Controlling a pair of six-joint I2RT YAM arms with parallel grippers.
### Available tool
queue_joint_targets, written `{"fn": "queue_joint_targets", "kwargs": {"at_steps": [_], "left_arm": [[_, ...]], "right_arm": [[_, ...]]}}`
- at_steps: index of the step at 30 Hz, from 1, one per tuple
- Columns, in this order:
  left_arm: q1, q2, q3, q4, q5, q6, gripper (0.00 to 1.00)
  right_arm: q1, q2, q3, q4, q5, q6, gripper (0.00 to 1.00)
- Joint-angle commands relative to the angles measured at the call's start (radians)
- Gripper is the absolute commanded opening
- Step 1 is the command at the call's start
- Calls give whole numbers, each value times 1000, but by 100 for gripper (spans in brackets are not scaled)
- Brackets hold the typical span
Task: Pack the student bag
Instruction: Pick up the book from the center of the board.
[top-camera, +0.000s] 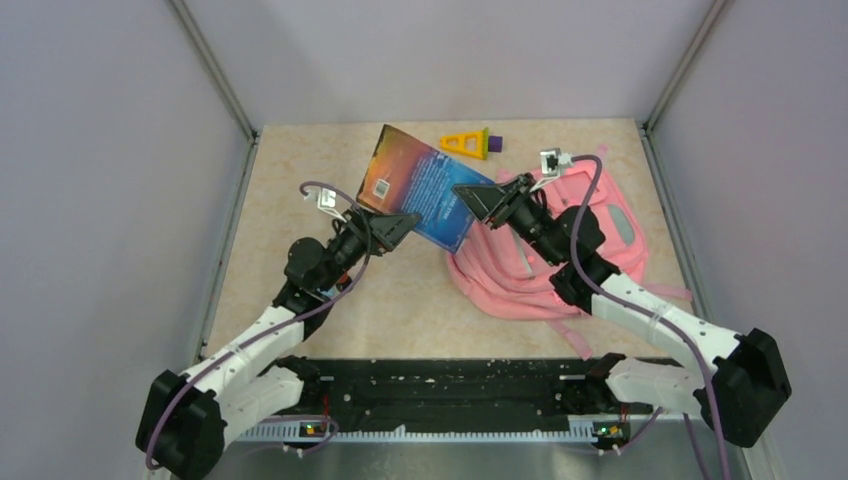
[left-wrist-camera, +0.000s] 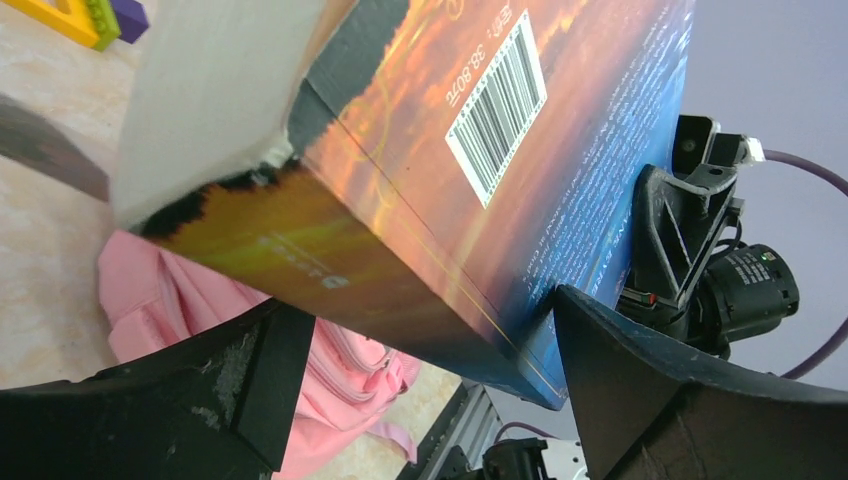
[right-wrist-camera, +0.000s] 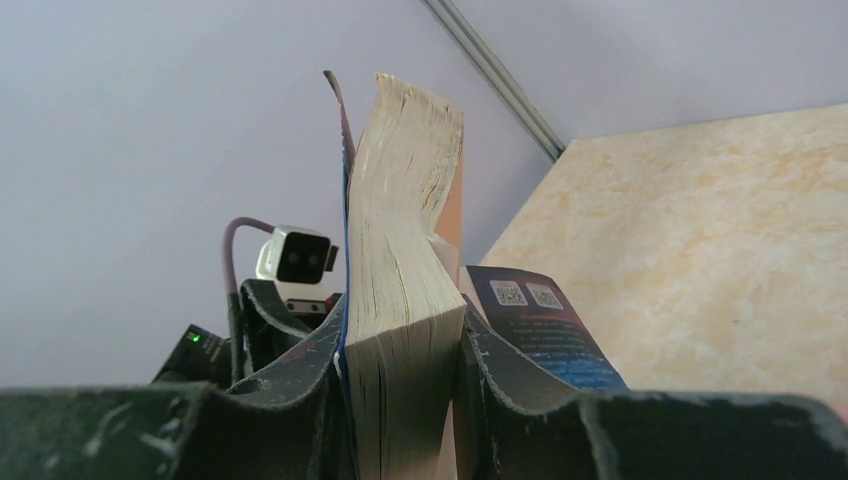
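Your right gripper (right-wrist-camera: 405, 345) clamped on book (top-camera: 425, 185), page block squeezed between both fingers, book held up off table (top-camera: 420, 300). Your left gripper (top-camera: 395, 228) spread wide at book's near-left corner, a finger either side; contact unclear. Bag (top-camera: 610, 235) lies right side of table, under right arm. Yellow-purple toy (top-camera: 470, 143) far, beyond book.

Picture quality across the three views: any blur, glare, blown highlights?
Top external: even soft light, sharp, shadows faint. Left wrist: the glossy orange-and-blue paperback book fills most of the frame, its near page edge blurred and washed out, barcode legible. Right wrist: page block sharp, no glare.
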Motion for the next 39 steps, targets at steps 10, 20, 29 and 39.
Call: {"fn": "queue_joint_targets", "kwargs": {"at_steps": [10,20,29,39], "left_arm": [[-52,113,97,325,-33,33,69],[-59,141,62,468,-51,25,18],[-47,-71,66,-34,-243,210,0],[226,-132,228,-670,-68,348,0]], "right_arm": [[19,-111,-45,330,11,182,0],[19,-91,-101,231,54,194,0],[10,-170,24,-361,160,-249,88],[42,-148,29,-703,231,-635,93]]}}
